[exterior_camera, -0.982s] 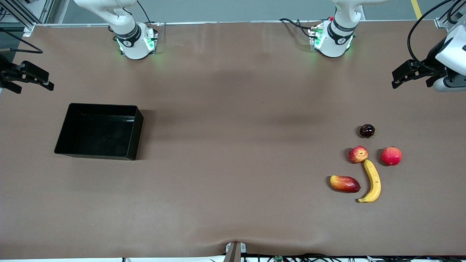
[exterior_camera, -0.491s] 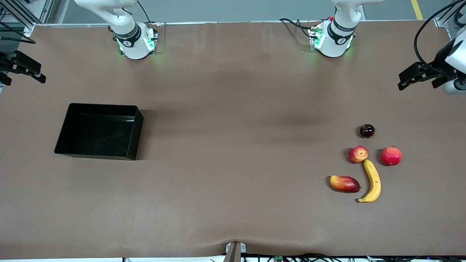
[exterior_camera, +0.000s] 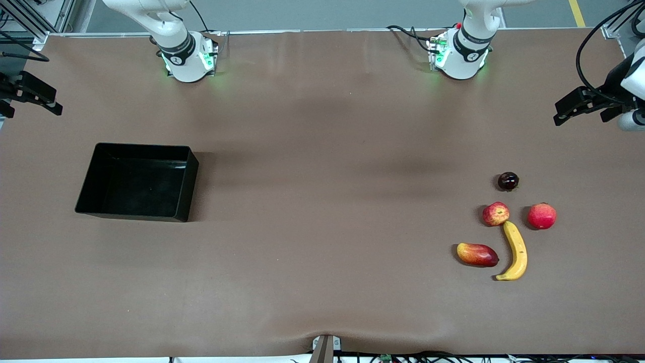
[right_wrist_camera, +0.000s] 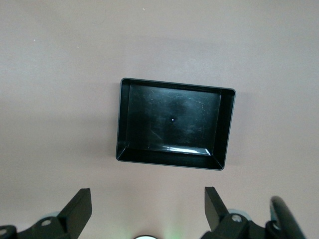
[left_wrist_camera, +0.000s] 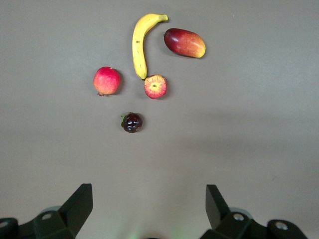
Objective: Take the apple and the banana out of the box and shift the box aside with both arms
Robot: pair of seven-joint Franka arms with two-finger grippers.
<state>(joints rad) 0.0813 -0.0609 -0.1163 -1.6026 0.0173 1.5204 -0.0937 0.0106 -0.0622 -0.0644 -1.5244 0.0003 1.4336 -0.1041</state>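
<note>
A: Both tools are hanging wide open and empty: the left tool (exterior_camera: 564,113) is hovering high over its end of the worktop (exterior_camera: 322,151), the right tool (exterior_camera: 43,101) over its own end, above the empty box (exterior_camera: 136,181).

B: The apple (exterior_camera: 496,214) and banana (exterior_camera: 516,250) are lying below the left tool, already out. The banana is pointing lengthwise toward the bases. I'd be parking both arms clear and steady.
</note>
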